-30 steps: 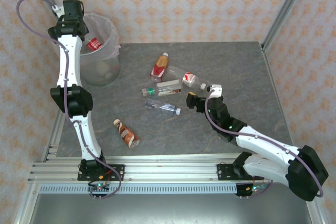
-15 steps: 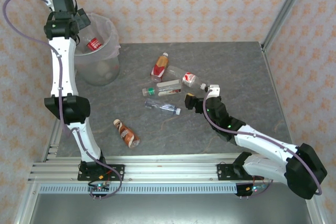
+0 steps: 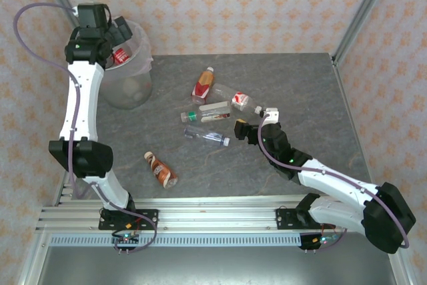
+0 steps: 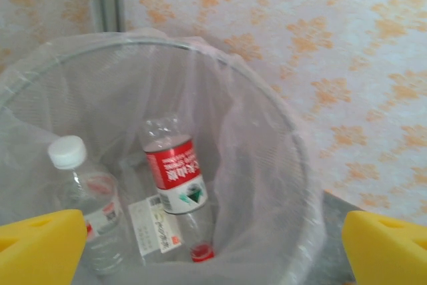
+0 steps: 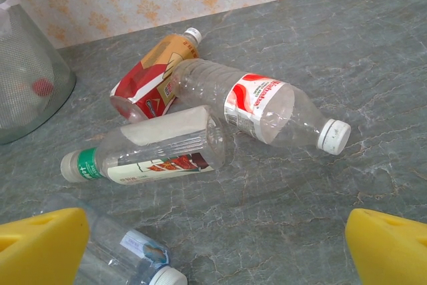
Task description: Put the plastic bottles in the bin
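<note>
My left gripper [image 3: 119, 30] hangs open over the bin [image 3: 137, 75], nothing between its yellow fingertips [image 4: 40, 248]. Inside the bag-lined bin [image 4: 267, 165] lie a red-label bottle [image 4: 173, 177], a white-capped bottle [image 4: 83, 195] and a flattened one [image 4: 152, 226]. On the table my right gripper [image 3: 255, 120] stands open and empty just right of a cluster: an orange-red bottle [image 5: 152, 75], a clear red-and-white one [image 5: 267, 108], a green-capped one [image 5: 157, 148] and a blue-label one [image 5: 123, 258]. A brown bottle [image 3: 161, 169] lies alone at the near left.
The bin stands at the table's far left corner against the patterned wall. Metal frame posts [image 3: 357, 15] rise at the back corners. Bare grey tabletop [image 3: 300, 85] stretches to the right of the bottles and in front of them.
My left wrist has swung up and then right, its fingers now over the bin's mouth. My right gripper has stayed still beside the bottle cluster. The bottles have not moved.
</note>
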Controlling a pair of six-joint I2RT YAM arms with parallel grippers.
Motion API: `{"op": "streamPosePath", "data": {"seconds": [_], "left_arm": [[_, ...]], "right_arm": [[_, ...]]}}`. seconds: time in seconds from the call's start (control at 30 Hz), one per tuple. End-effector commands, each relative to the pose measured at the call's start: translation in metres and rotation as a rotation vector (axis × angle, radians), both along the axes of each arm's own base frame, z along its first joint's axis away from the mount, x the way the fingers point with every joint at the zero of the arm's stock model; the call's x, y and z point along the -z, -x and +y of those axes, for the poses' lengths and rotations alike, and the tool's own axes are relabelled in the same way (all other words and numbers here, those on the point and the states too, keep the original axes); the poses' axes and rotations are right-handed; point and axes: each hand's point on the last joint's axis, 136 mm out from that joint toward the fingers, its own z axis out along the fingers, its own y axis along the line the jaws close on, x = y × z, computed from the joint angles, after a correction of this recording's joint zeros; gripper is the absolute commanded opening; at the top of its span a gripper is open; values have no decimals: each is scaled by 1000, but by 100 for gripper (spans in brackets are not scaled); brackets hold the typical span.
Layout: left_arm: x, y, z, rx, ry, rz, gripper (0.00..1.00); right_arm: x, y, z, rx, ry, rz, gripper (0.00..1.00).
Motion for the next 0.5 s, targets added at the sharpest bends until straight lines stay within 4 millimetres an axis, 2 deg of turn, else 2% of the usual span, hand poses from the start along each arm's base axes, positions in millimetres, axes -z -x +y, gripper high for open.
{"op": "streamPosePath", "data": {"seconds": [0.0,0.27,0.37,0.47], "left_arm": [[-42,16,-14,4,-3,-150,100],[-50,69,-51,55,15,-236,100],[-39,91,-53,33,-9,-220,100],[-20,111,-61,59,-13,-160,100]], "right_arm": [[-6,-1,4,-18,7,-8,99],[-3,-2,5,-14,10,-7,99],[-3,-4,7,-17,6,-9,99],[-3,-6,10,-21,6,-8,99]]}}
